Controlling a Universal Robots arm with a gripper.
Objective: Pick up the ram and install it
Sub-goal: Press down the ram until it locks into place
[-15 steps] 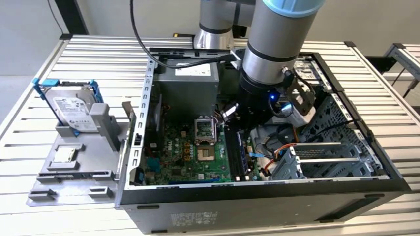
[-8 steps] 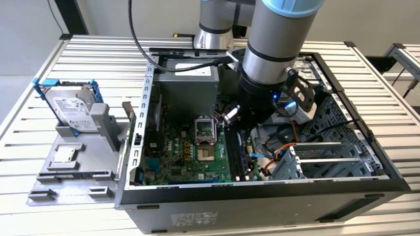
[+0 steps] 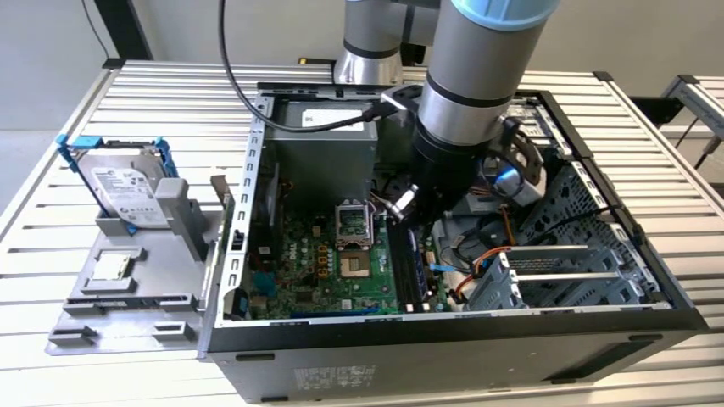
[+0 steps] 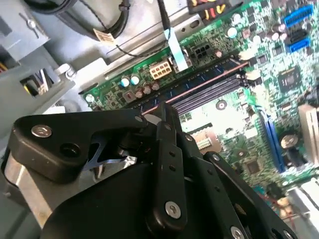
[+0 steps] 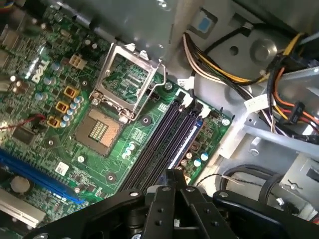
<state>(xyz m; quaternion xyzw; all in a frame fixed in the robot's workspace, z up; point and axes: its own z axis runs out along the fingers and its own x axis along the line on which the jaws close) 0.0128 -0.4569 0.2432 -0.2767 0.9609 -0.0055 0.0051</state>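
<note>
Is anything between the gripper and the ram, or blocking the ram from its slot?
Nothing visible does. In the first wrist view the ram lies along the black motherboard slots, apparently already in one, with the gripper right at one end.

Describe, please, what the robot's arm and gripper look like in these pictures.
In the exterior view the arm is a thick silver-grey cylinder with a light-blue ring near the top, a black band and a black lower section; a black cable loops across to it. In both wrist views the gripper is matt black, built of angular linkage bars with silver screw heads, on a brushed-metal body.
</note>
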